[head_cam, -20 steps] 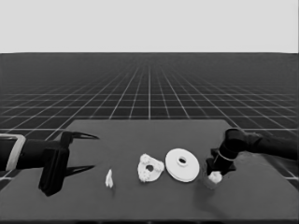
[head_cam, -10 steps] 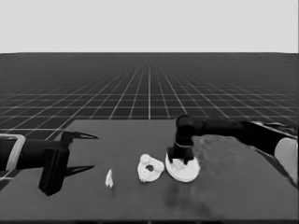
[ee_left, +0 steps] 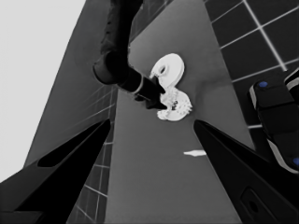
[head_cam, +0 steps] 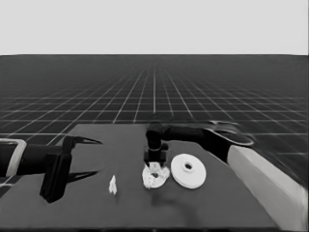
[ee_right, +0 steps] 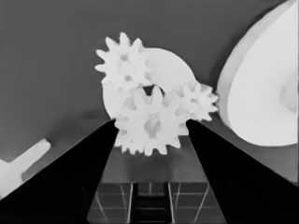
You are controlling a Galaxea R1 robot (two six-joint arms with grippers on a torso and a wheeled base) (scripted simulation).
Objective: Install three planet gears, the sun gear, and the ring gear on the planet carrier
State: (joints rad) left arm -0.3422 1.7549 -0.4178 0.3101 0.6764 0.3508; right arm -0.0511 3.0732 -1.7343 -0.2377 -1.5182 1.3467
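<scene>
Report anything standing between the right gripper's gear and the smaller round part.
Nothing visible does. The right gripper holds a gear directly over the smaller round part, where three gears already sit; the larger round part lies beside.

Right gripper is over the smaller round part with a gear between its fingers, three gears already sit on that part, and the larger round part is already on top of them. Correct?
Not quite. The larger round part lies on the table beside the smaller round part, not on top; the head view shows this. The rest holds: the right gripper has a gear between its fingers, and three gears sit on the smaller part.
</scene>
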